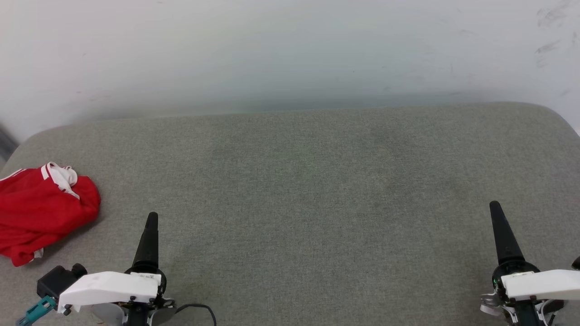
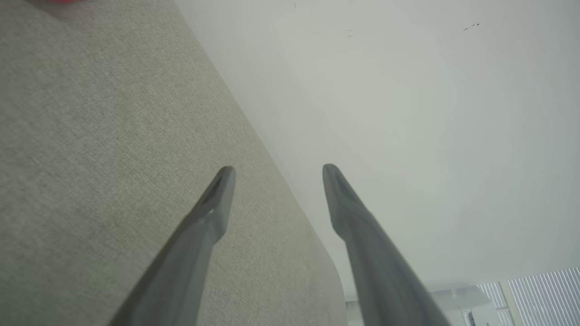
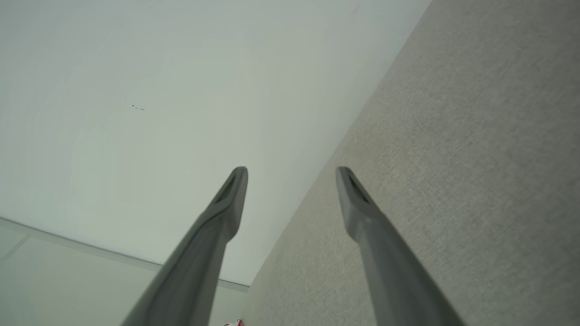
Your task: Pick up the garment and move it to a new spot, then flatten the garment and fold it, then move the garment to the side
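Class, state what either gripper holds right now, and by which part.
Nothing is held: the left gripper and right gripper are open and empty; the garment lies apart.

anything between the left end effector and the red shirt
No, the head view shows bare grey fabric surface between the left end effector and the garment.

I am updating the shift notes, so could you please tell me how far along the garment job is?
Done: nothing visible; the bright red soft T-shirt with white trim lies crumpled at the left edge of the grey fabric surface. In hand: nothing; the left tool and right tool are open and empty, apart from the shirt. Left: picking up, moving, flattening, folding, setting aside.
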`<state>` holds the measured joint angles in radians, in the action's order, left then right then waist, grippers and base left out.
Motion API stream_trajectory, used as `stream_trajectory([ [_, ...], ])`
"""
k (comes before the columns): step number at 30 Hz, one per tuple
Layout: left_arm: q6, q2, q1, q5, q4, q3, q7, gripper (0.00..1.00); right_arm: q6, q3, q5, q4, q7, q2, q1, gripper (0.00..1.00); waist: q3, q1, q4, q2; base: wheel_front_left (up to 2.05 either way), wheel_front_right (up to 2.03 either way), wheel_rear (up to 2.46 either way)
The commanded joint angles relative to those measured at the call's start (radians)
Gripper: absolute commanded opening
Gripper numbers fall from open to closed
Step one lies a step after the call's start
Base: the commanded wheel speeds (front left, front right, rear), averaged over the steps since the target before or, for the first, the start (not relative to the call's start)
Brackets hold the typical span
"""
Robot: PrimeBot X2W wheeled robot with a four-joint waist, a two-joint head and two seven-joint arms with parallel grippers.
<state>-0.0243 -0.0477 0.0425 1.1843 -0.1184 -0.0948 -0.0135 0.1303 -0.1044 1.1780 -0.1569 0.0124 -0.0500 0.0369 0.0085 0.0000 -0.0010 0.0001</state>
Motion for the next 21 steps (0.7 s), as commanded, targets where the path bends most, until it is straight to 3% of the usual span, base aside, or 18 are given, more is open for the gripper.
stream_trajectory([
  [1,0.007,-0.002,0.000,-0.033,0.025,0.006,-0.008,1.00,0.000,0.003,-0.037,0.027,0.007,-0.002,0.008,1.00,0.000,0.0000,0.000,-0.0001,0.00,0.00,0.00],
  [21,0.098,-0.004,-0.046,-0.445,0.084,0.071,-0.078,1.00,0.000,0.049,-0.487,0.125,0.078,-0.001,-0.031,1.00,0.003,0.0000,0.001,-0.0001,0.00,0.00,0.00],
])
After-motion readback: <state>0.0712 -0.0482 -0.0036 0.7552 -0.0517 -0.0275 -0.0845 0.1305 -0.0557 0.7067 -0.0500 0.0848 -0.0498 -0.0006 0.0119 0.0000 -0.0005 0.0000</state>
